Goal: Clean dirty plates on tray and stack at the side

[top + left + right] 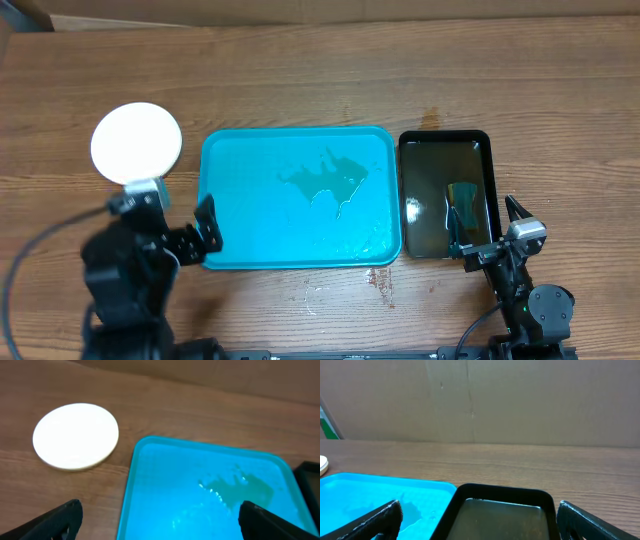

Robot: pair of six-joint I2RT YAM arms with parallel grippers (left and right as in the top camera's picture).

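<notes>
From overhead, the plates (136, 143) show as one white disc on the counter (300, 80), just beside the far left corner of the tray (250, 235) — how many are stacked I cannot tell. A puddle (325, 180) lies on the tray. At my left wrist, my left fingers (160, 522) gape wide, holding nothing. At my right wrist, my right fingers (479, 517) spread wide too — empty, at the black tray's (500, 492) near end.

Bright, even light falls from overhead, leaving only faint shadows on the bench (320, 70). Beyond the left pincer (165, 215) the plates (136, 143) blow out to featureless white. Ahead of the right pincer (479, 522), liquid (462, 195) in the black tray (445, 134) mirrors glare. Only the left wrist view is soft, its background blurred.
</notes>
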